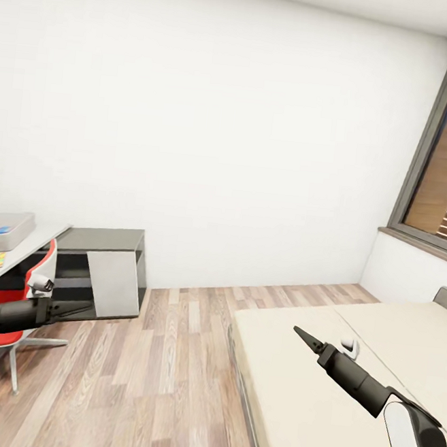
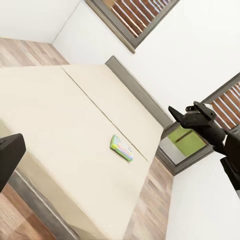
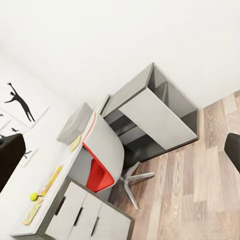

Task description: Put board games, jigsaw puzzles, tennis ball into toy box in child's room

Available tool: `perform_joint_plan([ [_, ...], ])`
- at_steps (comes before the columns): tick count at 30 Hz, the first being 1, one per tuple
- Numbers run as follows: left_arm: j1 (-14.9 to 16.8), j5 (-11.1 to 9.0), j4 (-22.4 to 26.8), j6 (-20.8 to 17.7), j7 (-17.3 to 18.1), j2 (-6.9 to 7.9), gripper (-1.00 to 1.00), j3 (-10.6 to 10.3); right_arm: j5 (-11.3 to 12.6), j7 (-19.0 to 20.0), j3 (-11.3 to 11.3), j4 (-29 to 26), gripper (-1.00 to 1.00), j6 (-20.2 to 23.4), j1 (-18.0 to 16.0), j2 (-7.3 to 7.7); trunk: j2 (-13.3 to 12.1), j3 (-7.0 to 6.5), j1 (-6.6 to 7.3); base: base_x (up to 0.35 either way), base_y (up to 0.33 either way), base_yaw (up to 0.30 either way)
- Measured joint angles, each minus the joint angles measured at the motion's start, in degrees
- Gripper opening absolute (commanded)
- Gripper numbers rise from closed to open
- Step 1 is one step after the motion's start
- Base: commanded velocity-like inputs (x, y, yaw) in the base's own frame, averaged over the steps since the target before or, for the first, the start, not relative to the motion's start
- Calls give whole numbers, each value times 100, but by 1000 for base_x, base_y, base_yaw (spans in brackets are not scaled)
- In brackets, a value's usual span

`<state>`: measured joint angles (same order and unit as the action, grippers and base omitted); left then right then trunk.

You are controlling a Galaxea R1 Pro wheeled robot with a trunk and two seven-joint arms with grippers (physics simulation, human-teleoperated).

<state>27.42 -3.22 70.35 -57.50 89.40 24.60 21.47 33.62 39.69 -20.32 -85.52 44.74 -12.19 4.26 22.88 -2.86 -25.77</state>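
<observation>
- A child's room is shown; the toy box [image 1: 3,229] sits on the table [image 1: 26,245] at the left edge
- One board game [image 2: 121,148] lies on the bed [image 2: 55,130]; the tennis ball [image 3: 33,196] rests lower left on the table
- The left gripper [image 1: 82,309] is seen empty, its jaw state cannot be told; the right gripper [image 1: 306,339] appears open, pointed, empty
- The red chair [image 1: 29,287] could be clipped during turning; no writing can be read

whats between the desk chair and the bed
Bare wood floor in the head view, between the red chair and the bed.

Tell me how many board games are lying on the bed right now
1. A single flat, colourful board game lies on the bed, seen in the left wrist view, out on the open mattress near a far edge. A second may lie outside the pictures.
</observation>
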Motion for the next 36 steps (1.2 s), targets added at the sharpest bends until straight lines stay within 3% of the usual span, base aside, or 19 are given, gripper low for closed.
perform_joint_plan([
  [13,-2,-2,3,1,0,1,100,0,0,1,1,1,100,0,-1,-8,0,0,-1,-137,0,38],
  [36,-3,-2,5,1,-9,1,100,-1,-1,1,3,1,100,0,-2,-5,0,0,0,-11,-88,273],
])
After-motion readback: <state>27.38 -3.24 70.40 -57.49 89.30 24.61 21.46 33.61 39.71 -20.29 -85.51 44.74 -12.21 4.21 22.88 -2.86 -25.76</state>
